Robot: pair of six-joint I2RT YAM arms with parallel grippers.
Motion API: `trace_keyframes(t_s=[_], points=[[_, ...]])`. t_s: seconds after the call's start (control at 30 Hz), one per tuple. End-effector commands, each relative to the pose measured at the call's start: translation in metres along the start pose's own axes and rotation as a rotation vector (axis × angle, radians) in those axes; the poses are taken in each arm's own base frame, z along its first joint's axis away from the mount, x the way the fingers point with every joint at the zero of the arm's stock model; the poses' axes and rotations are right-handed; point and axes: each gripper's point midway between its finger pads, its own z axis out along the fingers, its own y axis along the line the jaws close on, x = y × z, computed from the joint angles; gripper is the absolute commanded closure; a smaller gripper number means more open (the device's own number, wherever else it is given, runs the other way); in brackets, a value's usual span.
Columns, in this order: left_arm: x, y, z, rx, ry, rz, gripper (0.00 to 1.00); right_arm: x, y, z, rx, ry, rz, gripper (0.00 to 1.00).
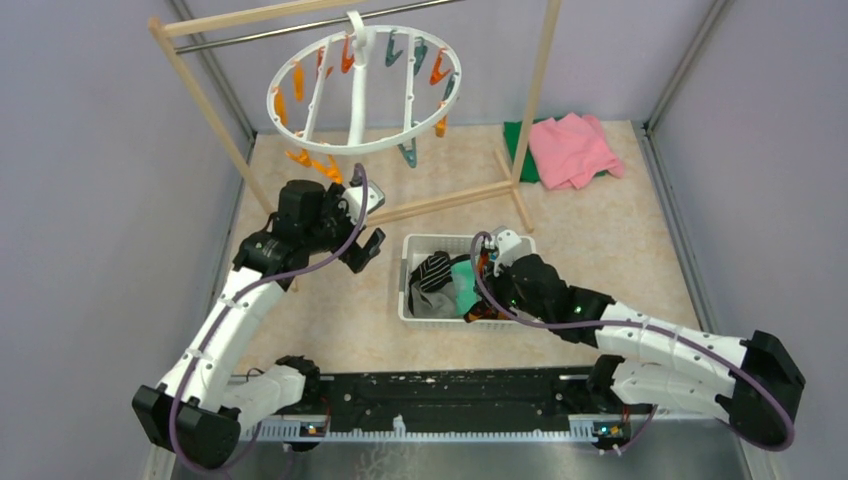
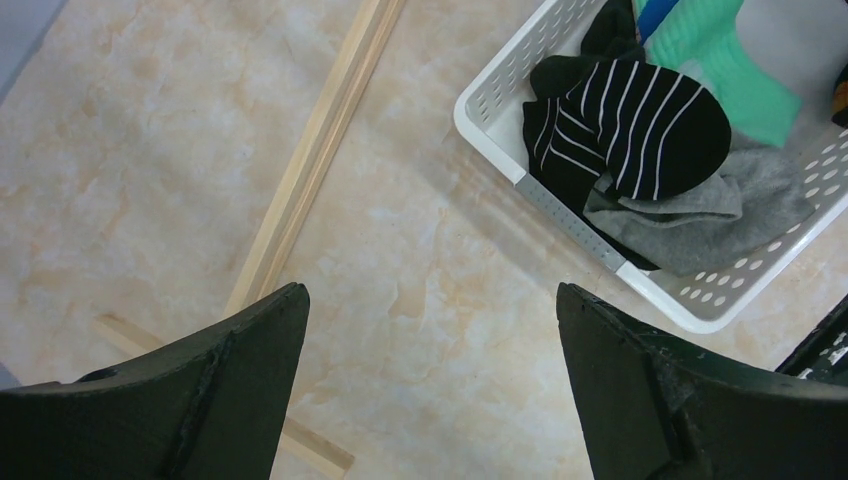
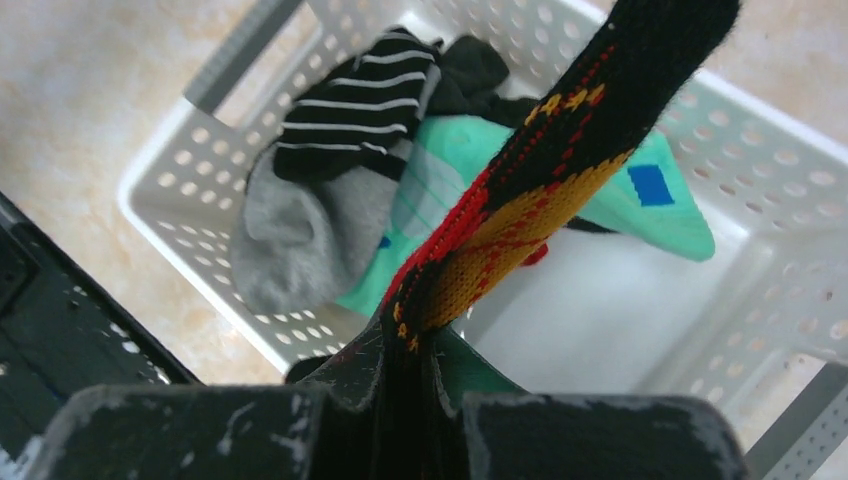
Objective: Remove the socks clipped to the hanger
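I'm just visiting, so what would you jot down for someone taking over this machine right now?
The left hand is open and empty, hovering beside the basket.
The right hand is shut on the argyle sock, holding it over the basket.
The hanger shows only clips, no socks.
Done: the striped sock, grey sock and teal sock lie in the basket.
Left: release the argyle sock into the basket.
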Motion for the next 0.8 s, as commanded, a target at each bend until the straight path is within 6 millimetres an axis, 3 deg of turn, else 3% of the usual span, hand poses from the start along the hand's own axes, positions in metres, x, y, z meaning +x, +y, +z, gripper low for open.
trace_keyframes(t_s=[0.0, 0.07, 0.1, 0.2, 0.27, 0.33, 0.6, 0.67, 0.77], points=[[-0.006, 0.004, -0.001, -0.005, -0.024, 0.068, 0.01, 0.018, -0.010, 0.000, 0.033, 0.100, -0.005, 1.00], [-0.010, 0.005, -0.002, -0.009, -0.042, 0.067, 0.01, 0.028, -0.011, 0.003, 0.032, 0.150, 0.011, 0.99], [-0.012, 0.006, -0.003, -0.014, -0.050, 0.068, 0.01, 0.032, -0.012, 0.005, 0.030, 0.175, 0.023, 0.91], [-0.016, 0.008, -0.004, -0.026, -0.060, 0.074, 0.01, 0.035, -0.020, 0.009, 0.065, 0.242, 0.096, 0.56], [-0.019, 0.010, -0.006, -0.033, -0.061, 0.080, 0.01, 0.026, -0.028, 0.010, 0.088, 0.274, 0.147, 0.36], [-0.021, 0.013, -0.007, -0.041, -0.055, 0.083, 0.01, 0.009, -0.034, 0.006, 0.102, 0.283, 0.190, 0.31], [-0.033, 0.016, -0.009, -0.037, -0.069, 0.093, 0.01, -0.067, -0.026, -0.032, 0.103, 0.215, 0.190, 0.36], [-0.037, 0.016, -0.010, -0.034, -0.079, 0.095, 0.01, -0.076, -0.026, -0.031, 0.099, 0.164, 0.189, 0.44], [-0.040, 0.016, -0.009, -0.031, -0.083, 0.090, 0.01, -0.085, -0.032, -0.015, 0.102, 0.077, 0.221, 0.64]])
